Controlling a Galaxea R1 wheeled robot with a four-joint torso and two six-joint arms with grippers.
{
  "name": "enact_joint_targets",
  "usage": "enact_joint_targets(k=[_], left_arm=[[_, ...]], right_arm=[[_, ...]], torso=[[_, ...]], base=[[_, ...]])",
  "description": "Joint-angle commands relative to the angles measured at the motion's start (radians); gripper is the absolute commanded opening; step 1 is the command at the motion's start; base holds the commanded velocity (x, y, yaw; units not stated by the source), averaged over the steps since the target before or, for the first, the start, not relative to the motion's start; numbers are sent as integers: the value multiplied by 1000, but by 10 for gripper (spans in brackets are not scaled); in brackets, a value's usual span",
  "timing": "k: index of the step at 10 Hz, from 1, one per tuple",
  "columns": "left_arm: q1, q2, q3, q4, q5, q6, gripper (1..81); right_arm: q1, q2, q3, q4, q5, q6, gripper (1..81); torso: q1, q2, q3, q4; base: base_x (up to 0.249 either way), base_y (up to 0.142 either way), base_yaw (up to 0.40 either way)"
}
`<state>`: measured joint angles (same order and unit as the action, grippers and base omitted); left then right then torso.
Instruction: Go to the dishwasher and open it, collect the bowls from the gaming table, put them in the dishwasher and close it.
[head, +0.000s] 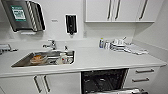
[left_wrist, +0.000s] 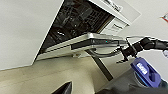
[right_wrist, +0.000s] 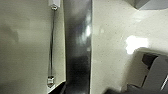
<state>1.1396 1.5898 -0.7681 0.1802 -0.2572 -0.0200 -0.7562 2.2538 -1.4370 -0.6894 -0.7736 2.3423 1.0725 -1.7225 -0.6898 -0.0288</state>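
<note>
Dishwasher (head: 103, 80) under the table (head: 100, 58) already partly open, door (left_wrist: 87, 42) tilted down with the right end effector (left_wrist: 125, 51) at its handle, grip impossible to tell; bowls yet to be collected, loaded, door closed.

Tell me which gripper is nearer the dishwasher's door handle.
Right. The right gripper is at the bar handle of the dishwasher, whose door is partly lowered. The left gripper sits apart from the door, out over the floor.
</note>
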Motion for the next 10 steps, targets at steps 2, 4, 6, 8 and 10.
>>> enact_joint_targets(k=[2,4,6,8,10], left_arm=[[-65,-46,21,24,26,5,811],[-65,-45,19,25,26,5,811],[-65,-46,19,25,27,5,811],[-65,-39,19,25,29,5,811],[-65,-33,19,25,42,6,811]], right_arm=[[62,-29,8,7,-36,-6,811],[51,-37,8,-1,-29,-9,811],[34,-50,3,-22,-1,-9,811],[4,-47,-24,-29,25,-11,811],[-18,-38,-54,-29,68,-11,811]], torso=[[0,0,0,0],[0,0,0,0],[0,0,0,0],[0,0,0,0],[0,-1,0,0]], base=[[-70,0,0],[-70,0,0],[-70,0,0],[-70,0,0],[-70,0,0]])
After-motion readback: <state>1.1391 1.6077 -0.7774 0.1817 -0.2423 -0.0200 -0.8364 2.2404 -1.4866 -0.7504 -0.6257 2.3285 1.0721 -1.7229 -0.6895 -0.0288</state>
